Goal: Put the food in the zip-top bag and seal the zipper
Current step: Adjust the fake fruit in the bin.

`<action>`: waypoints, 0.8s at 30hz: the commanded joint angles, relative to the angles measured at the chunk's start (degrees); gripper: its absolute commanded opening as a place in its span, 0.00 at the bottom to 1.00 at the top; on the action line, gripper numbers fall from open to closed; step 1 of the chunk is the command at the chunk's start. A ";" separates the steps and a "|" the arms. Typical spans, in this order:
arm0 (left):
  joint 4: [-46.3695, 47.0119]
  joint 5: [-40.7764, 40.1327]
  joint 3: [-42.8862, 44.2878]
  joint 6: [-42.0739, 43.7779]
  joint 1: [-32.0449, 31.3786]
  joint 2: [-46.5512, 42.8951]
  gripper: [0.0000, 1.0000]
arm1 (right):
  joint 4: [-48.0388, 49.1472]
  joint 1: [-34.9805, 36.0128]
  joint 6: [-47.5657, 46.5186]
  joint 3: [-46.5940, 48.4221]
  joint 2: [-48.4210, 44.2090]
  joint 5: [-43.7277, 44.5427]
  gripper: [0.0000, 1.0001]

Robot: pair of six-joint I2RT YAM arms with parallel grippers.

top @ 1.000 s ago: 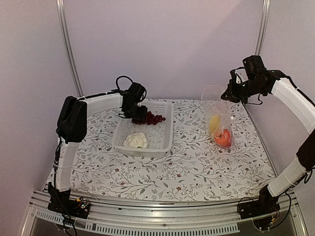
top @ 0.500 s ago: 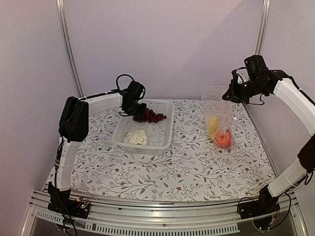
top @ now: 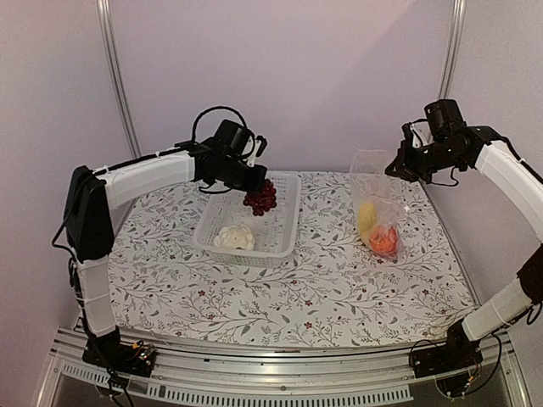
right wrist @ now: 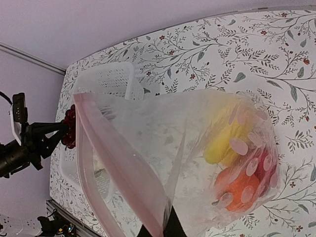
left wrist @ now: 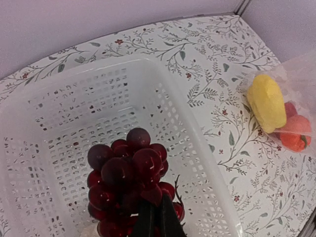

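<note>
While the closed left gripper [left wrist: 157,219] holds the grapes [left wrist: 129,170] over the basket [left wrist: 69,98], the carry is the risk.
Gripped seemingly by the stem alone, the bunch may swing loose; the right gripper [right wrist: 159,228] pinches one edge of the bag [right wrist: 163,123], and its slack mouth could snag grapes and spill them onto the desk [top: 339,288].

Place: a robot test booth in a lab, not a home.
Worktop [top: 280,292]: covered with a floral-print cloth.
Walls [top: 297,76]: plain pale panels closing in the worktop's far and side edges.
Posts [top: 117,85]: slim metal uprights at the worktop's far corners.
Rail [top: 280,373]: slotted aluminium extrusion along the worktop's near edge, with the arm bases [top: 114,356] fixed there.
Props: toy food [top: 233,239] in a white basket [top: 284,242] on the worktop.
</note>
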 commanded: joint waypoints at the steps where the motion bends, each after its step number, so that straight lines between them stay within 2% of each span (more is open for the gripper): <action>1: 2.16 6.12 -3.98 -1.13 -3.57 -2.09 0.02 | 2.48 -0.03 0.19 -1.12 -1.03 -0.61 0.00; 5: 3.08 8.18 -4.76 -3.54 -5.51 -1.12 0.03 | 2.73 -0.01 0.41 -1.33 -1.20 -0.87 0.00; 10: 3.15 6.81 -4.81 -6.01 -6.45 0.85 0.05 | 3.70 0.01 0.58 -3.78 -1.99 -1.74 0.00; 14: 1.36 5.53 -3.24 -6.00 -6.37 1.72 0.28 | 4.51 0.03 1.07 -5.45 -3.12 -2.27 0.00; 18: -1.30 3.23 -2.84 -4.67 -6.48 -0.12 0.44 | 4.33 -0.02 1.03 -5.56 -3.69 -2.13 0.00; 21: -1.13 2.28 -7.47 -3.18 -6.95 -5.41 0.46 | 3.81 -0.01 0.58 -5.50 -4.76 -1.12 0.00; 24: -1.00 2.79 -13.14 -3.41 -7.07 -10.77 0.39 | 3.76 -0.03 0.13 -6.32 -5.77 -0.58 0.00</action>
